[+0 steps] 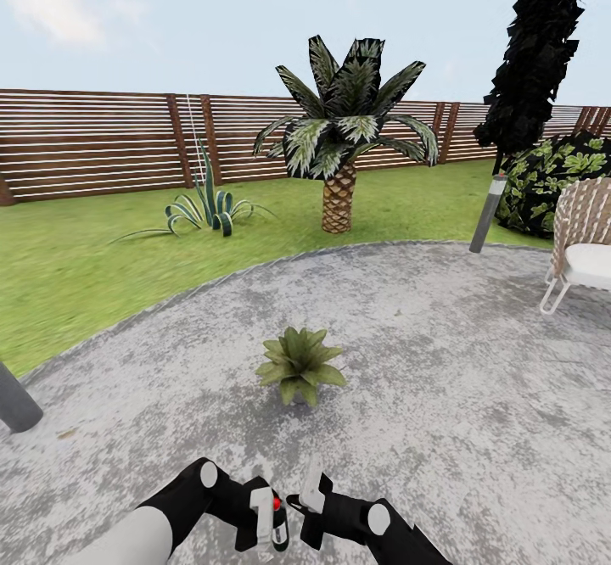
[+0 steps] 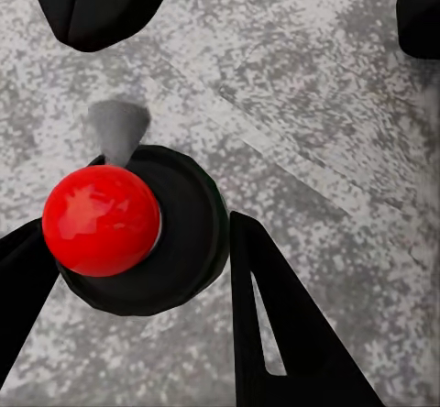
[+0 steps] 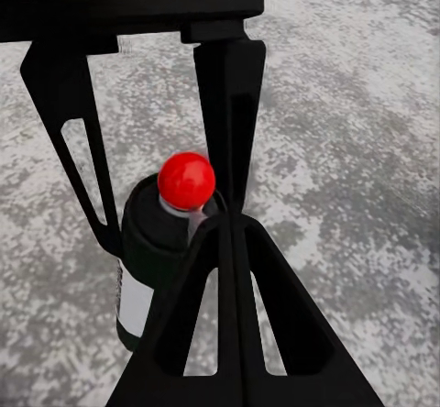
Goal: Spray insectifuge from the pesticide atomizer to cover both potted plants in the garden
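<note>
head view: the left pincer grips the pesticide atomizer upright, red top pointing up, the potted plant just ahead on the patio; the right pincer stands narrow beside it, holding nothing.

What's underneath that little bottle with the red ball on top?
Grey speckled paving of the patio lies all around below the bottle, which the left hand grips at its sides. The bottle is held up in the air, so it isn't touching the ground.

Holding the pesticide atomizer in the left gripper before the right gripper, potted plant on patio ahead.
</note>
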Motion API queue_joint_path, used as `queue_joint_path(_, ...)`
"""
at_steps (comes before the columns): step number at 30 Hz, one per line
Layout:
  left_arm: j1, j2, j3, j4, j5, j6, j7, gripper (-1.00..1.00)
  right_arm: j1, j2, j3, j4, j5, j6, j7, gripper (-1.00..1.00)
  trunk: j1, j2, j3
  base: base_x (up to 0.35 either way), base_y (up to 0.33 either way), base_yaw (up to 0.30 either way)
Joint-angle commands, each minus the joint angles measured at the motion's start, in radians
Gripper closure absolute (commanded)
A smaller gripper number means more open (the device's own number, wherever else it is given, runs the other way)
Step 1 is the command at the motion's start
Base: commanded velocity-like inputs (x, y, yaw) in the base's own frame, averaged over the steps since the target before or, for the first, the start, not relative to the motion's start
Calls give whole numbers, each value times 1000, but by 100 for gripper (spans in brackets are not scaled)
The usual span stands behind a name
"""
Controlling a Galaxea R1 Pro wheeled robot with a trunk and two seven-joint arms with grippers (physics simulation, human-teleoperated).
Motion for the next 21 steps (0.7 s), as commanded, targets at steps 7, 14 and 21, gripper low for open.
queue_joint_path(7,-1,-3,3,-2,-3,-3,-2,100,0,0,-2,-1,10,-6,-1,100,0,0,-1,0,0,0)
queue_joint_path(14,-1,-4,4,-3,7,-3,-2,100,0,0,-2,-1,10,-6,-1,100,0,0,-1,0,0,0)
queue_joint_path(21,-2,-5,5,-3,11,-3,-2,100,0,0,-2,-1,10,-6,-1,100,0,0,-1,0,0,0)
